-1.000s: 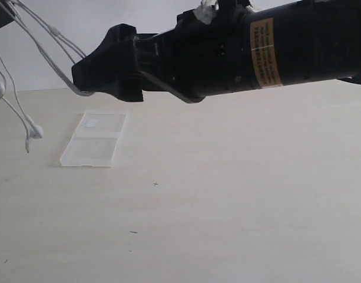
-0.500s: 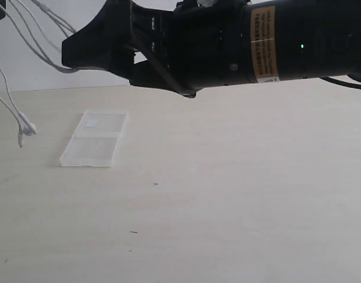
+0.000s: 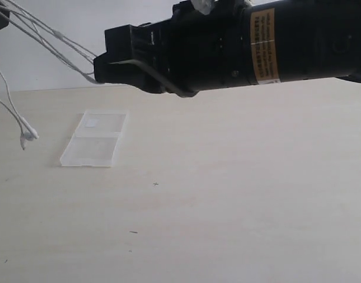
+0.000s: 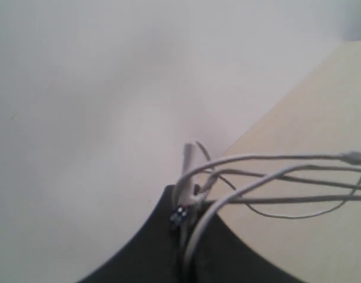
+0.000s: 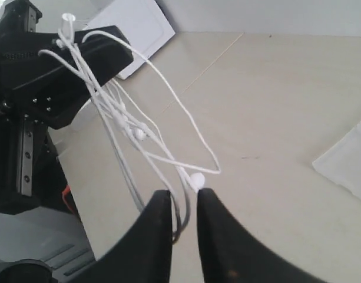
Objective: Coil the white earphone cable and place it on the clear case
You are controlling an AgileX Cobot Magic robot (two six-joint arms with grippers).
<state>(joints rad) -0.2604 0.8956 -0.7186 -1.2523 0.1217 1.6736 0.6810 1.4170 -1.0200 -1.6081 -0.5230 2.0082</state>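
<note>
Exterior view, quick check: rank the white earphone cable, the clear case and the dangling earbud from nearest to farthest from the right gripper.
1. The white earphone cable, its strands meeting the right gripper at its tip.
2. The clear case, flat on the table below the tip.
3. The dangling earbud, hanging at the far left.

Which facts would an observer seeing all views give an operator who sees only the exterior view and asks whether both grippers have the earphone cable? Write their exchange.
Operator: Does the right gripper have the white earphone cable?
Observer: In the right wrist view, its strands pass between the fingers, which stand a narrow gap apart; I cannot tell if they pinch it.
Operator: And the left gripper?
Observer: The left wrist view shows it shut on the bunched strands at its tip.
</note>
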